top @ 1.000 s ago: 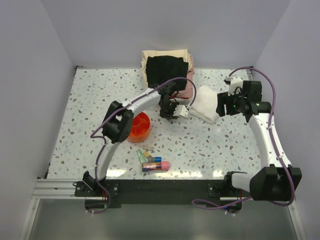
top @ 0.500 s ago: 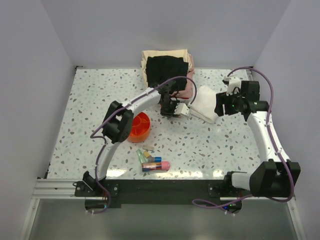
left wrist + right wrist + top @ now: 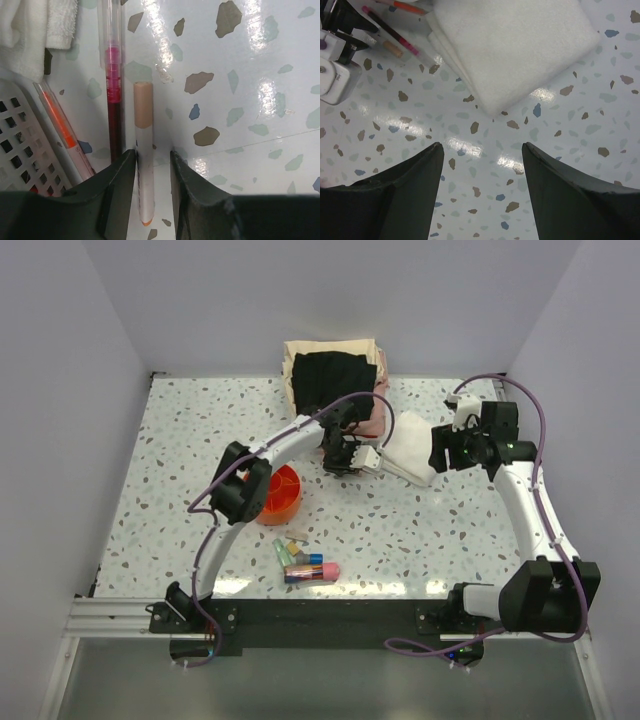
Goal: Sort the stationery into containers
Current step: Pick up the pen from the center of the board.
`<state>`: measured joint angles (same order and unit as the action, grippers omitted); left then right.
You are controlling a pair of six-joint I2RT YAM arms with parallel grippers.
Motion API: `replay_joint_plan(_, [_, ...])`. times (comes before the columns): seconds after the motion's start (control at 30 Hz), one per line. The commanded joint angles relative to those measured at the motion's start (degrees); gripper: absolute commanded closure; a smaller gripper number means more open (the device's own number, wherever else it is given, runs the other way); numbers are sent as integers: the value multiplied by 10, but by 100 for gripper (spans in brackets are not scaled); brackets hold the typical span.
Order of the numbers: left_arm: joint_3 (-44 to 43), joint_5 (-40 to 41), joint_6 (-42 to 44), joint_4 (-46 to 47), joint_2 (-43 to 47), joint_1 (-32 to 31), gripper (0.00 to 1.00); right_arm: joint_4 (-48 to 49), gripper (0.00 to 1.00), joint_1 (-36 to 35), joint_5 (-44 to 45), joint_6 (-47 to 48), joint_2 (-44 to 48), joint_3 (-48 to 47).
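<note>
Straddles the beige-capped pen [image 3: 143, 125] with the left gripper [image 3: 152, 162], jaws part-spread, not pinching yet, probably to carry it to the orange tray [image 3: 281, 490], well apart. Holds the right gripper [image 3: 482, 150] wide, empty, near the white cloth [image 3: 515, 45].

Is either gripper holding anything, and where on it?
Nothing is gripped yet. The left gripper straddles the white barrel of the tan-capped pen lying on the table, a gap showing beside it. The right gripper is open and empty.
</note>
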<state>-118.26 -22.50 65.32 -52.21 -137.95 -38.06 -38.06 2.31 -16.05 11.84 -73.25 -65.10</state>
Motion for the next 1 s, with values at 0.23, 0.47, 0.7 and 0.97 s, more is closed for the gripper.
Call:
replay_joint_plan(0.23, [-16,-48,-38,-97,-40,-8,74,5,34,2,-11,8,-1,-2])
replay_joint_plan(0.47, [38,-40,-80,-50,-27,-8,90,-7,34,2,-11,8,7,-6])
replay_joint_plan(0.7, [55,-98,-106,-24,59,-8,100,-39,35,2,-1,21,21,-30])
replay_joint_plan(0.97, [208,-267,-220,187,299,14,100,-58,35,2,8,28,19,-59])
